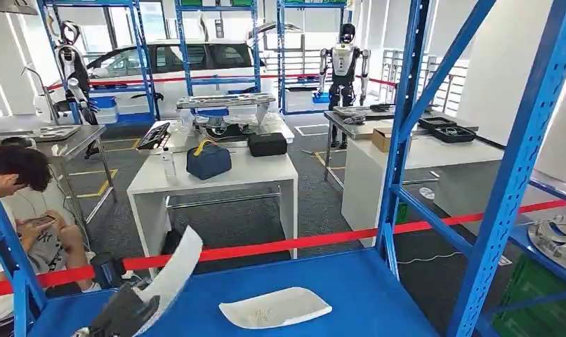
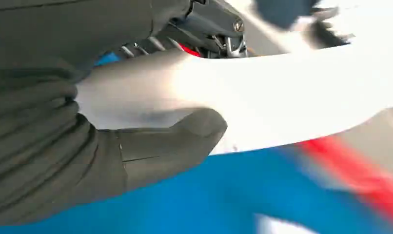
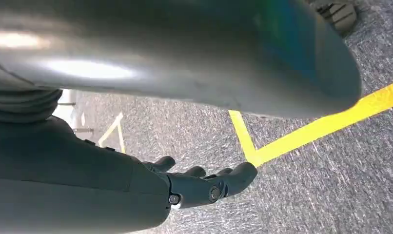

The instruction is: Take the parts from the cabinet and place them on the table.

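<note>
Left hand grips white part (unlabelled).

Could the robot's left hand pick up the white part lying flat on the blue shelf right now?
Probably not yet: the left hand already holds another white part. The flat white part itself lies uncovered on the blue shelf, nearby.

Bright workshop: grey carpet with yellow lines, blue racking, white tables, red barrier tape.

Seated person, navy bag on white table, white car behind.
</note>
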Robot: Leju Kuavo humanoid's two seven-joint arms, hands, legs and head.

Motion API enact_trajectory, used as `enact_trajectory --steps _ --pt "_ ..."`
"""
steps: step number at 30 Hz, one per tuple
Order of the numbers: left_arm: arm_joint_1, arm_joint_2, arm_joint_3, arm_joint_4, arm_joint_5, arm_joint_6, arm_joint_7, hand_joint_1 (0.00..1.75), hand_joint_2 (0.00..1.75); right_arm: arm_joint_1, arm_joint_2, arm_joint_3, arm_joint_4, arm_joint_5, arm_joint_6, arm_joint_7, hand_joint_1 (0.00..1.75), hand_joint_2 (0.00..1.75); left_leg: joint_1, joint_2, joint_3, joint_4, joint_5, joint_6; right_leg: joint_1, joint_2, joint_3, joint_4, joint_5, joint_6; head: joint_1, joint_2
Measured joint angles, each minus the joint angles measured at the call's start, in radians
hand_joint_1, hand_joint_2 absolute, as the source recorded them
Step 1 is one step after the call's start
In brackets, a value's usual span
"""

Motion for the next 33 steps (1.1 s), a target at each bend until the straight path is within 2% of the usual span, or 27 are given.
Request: enact_trajectory --steps 2,6,9,12,14,15,17,18,19,20,22,23,24,25,26,27,28,29,30,31,33 --pt "0.027 -0.010 0.040 -0.092 0.081 -0.051 0.024 1.75 1.75 0.000 0.000 -0.006 0.000 0.000 0.000 0.000 0.00 0.00 0.000 0.000 0.000 0.000 0.000 0.000 0.000 0.000 0.000 0.000 0.000 0.000 0.000 0.000" --pt "0.101 -0.043 0.152 -0.360 0.295 -0.174 0.077 1.75 1.75 0.002 0.002 -0.018 0.000 0.000 -0.002 -0.001 0.00 0.00 0.000 0.001 0.000 0.000 -0.002 0.001 0.000 0.001 0.000 -0.001 0.000 0.000 0.000 0.000" --pt "0.134 -0.055 0.193 -0.478 0.326 -0.192 0.084 1.75 1.75 0.002 0.003 -0.020 0.000 0.000 -0.002 -0.001 0.00 0.00 0.000 0.001 0.000 0.000 -0.002 0.001 0.000 0.001 0.000 -0.001 0.000 0.001 0.000 0.000" --pt "0.158 -0.060 0.219 -0.548 0.330 -0.200 0.086 1.75 1.75 0.002 0.003 -0.021 0.000 0.000 -0.002 -0.002 0.00 0.00 0.000 0.001 0.000 0.000 -0.002 0.001 0.000 0.001 0.000 -0.001 -0.001 0.001 0.000 0.000" --pt "0.167 -0.061 0.225 -0.574 0.346 -0.228 0.087 1.75 1.75 0.001 0.003 -0.024 0.000 0.000 -0.002 -0.004 0.00 0.00 0.000 0.001 0.000 0.000 -0.002 0.001 0.001 0.000 0.000 -0.001 -0.001 0.001 0.000 0.000" --pt "0.169 -0.061 0.226 -0.584 0.349 -0.241 0.087 1.75 1.75 0.001 0.005 -0.027 0.000 0.000 -0.002 -0.004 0.00 0.00 -0.007 0.001 -0.002 0.005 -0.008 0.008 -0.002 0.000 0.002 -0.006 0.000 0.007 0.000 0.000" --pt "0.176 -0.062 0.226 -0.613 0.359 -0.267 0.090 1.75 1.75 0.002 0.010 -0.031 0.000 0.002 -0.002 -0.005 0.00 0.00 -0.006 0.001 -0.001 0.004 -0.008 0.014 -0.003 0.000 0.004 -0.007 0.001 0.012 0.000 0.000" --pt "0.180 -0.063 0.226 -0.633 0.368 -0.285 0.095 1.75 1.75 0.001 0.010 -0.034 0.000 0.002 -0.002 -0.006 0.00 0.00 0.001 0.001 0.003 -0.007 0.003 0.018 0.000 0.001 0.005 -0.007 0.004 0.016 0.000 0.000" --pt "0.183 -0.066 0.226 -0.648 0.378 -0.298 0.101 1.75 1.75 0.001 0.010 -0.035 0.000 0.003 -0.003 -0.009 0.00 0.00 0.008 0.008 0.009 -0.019 0.010 0.018 -0.001 -0.002 0.004 0.007 -0.009 0.018 0.000 0.000" --pt "0.183 -0.070 0.226 -0.660 0.383 -0.309 0.107 1.75 1.75 0.001 0.010 -0.035 0.000 0.005 -0.003 -0.010 0.00 0.00 0.009 0.008 0.009 -0.023 0.013 0.023 0.002 -0.005 -0.011 0.039 -0.042 0.025 0.000 0.000" --pt "0.186 -0.076 0.226 -0.678 0.390 -0.318 0.117 1.75 1.75 0.000 0.010 -0.036 0.000 0.005 -0.003 -0.012 0.00 0.00 0.010 0.012 0.004 -0.021 0.014 0.024 -0.005 -0.005 -0.073 0.182 -0.129 0.032 0.000 0.000" --pt "0.187 -0.080 0.226 -0.682 0.391 -0.321 0.120 1.75 1.75 0.000 0.010 -0.036 0.000 0.005 -0.003 -0.012 0.00 0.00 0.010 0.014 0.000 -0.019 0.014 0.024 -0.008 -0.006 -0.101 0.247 -0.156 0.036 0.000 0.000" --pt "0.188 -0.084 0.226 -0.687 0.391 -0.324 0.122 1.75 1.75 0.001 0.010 -0.037 0.000 0.005 -0.003 -0.012 0.00 0.00 0.010 0.016 -0.006 -0.015 0.015 0.022 -0.010 -0.007 -0.118 0.290 -0.165 0.039 0.000 0.000" --pt "0.190 -0.088 0.226 -0.691 0.391 -0.324 0.125 1.75 1.75 0.001 0.010 -0.039 0.000 0.004 -0.003 -0.012 0.00 0.00 0.012 0.016 -0.012 -0.010 0.017 0.019 -0.013 -0.008 -0.109 0.280 -0.145 0.041 0.000 0.000" --pt "0.189 -0.091 0.226 -0.697 0.390 -0.324 0.126 1.75 1.75 0.000 0.010 -0.041 0.000 0.005 -0.003 -0.012 0.00 0.00 0.015 0.016 -0.019 -0.005 0.019 0.016 -0.016 -0.009 -0.076 0.220 -0.107 0.044 0.000 0.000" --pt "0.189 -0.093 0.226 -0.700 0.390 -0.324 0.126 1.75 1.75 0.000 0.010 -0.042 0.000 0.005 -0.003 -0.012 0.00 0.00 0.018 0.016 -0.026 0.001 0.021 0.012 -0.018 -0.010 -0.032 0.142 -0.072 0.046 0.000 0.000" --pt "0.189 -0.095 0.226 -0.707 0.390 -0.324 0.126 1.75 1.75 -0.001 0.010 -0.042 0.000 0.004 -0.003 -0.010 0.00 0.00 0.021 0.016 -0.034 0.010 0.023 0.007 -0.022 -0.010 0.025 0.046 -0.044 0.051 0.000 0.000" --pt "0.189 -0.096 0.226 -0.714 0.390 -0.324 0.126 1.75 1.75 -0.003 0.011 -0.043 0.000 0.004 -0.003 -0.010 0.00 0.00 0.019 0.014 -0.039 0.016 0.026 -0.002 -0.017 -0.008 0.038 0.022 -0.059 0.045 0.000 0.000" --pt "0.189 -0.096 0.226 -0.717 0.390 -0.324 0.127 1.75 1.75 -0.001 0.011 -0.043 0.000 0.004 -0.004 -0.008 0.00 0.00 0.020 0.012 -0.041 0.018 0.028 -0.008 -0.014 -0.001 0.024 0.035 -0.027 0.033 -0.002 0.000" --pt "0.188 -0.098 0.227 -0.720 0.390 -0.325 0.125 1.75 1.75 -0.002 0.011 -0.043 0.000 0.004 -0.004 -0.006 0.00 0.00 0.018 0.011 -0.042 0.022 0.029 -0.015 -0.015 0.000 0.026 0.019 -0.041 0.024 -0.002 0.000" --pt "0.189 -0.098 0.227 -0.725 0.388 -0.327 0.123 1.75 1.75 -0.001 0.011 -0.043 0.000 0.004 -0.005 -0.004 0.00 0.00 0.018 0.008 -0.044 0.012 0.044 -0.031 -0.014 -0.002 0.017 0.024 -0.031 0.009 -0.004 0.000"
